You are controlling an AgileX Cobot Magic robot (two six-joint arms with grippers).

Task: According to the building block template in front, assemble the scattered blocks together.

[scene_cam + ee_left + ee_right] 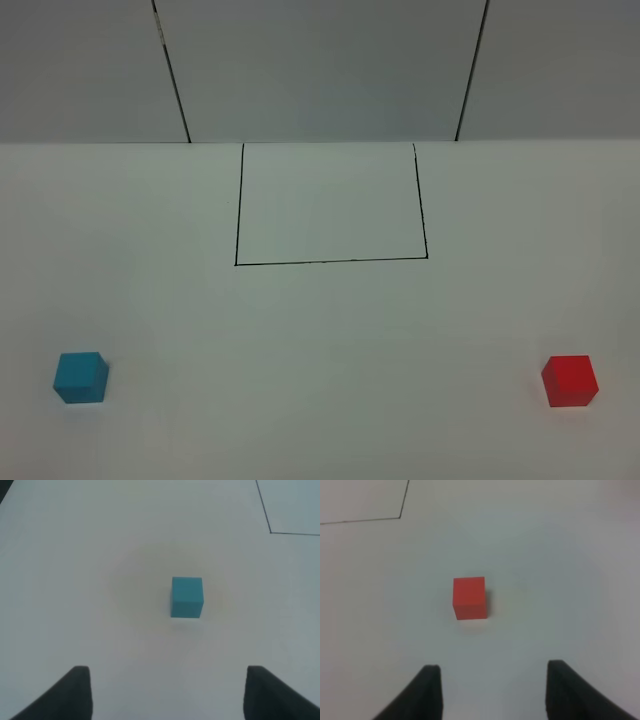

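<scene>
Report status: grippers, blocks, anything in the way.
Left gripper open, empty, cyan block ahead. Right gripper open, empty, red block ahead. Blocks far apart, outside outlined square. No obstruction visible.

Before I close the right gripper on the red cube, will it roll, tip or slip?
The red cube sits flat on the white table, so it probably won't roll and should slide rather than tip if nudged. Its flat sides look matte, so the right gripper likely gets a secure hold. It looks solid and small, probably rigid and light.
</scene>
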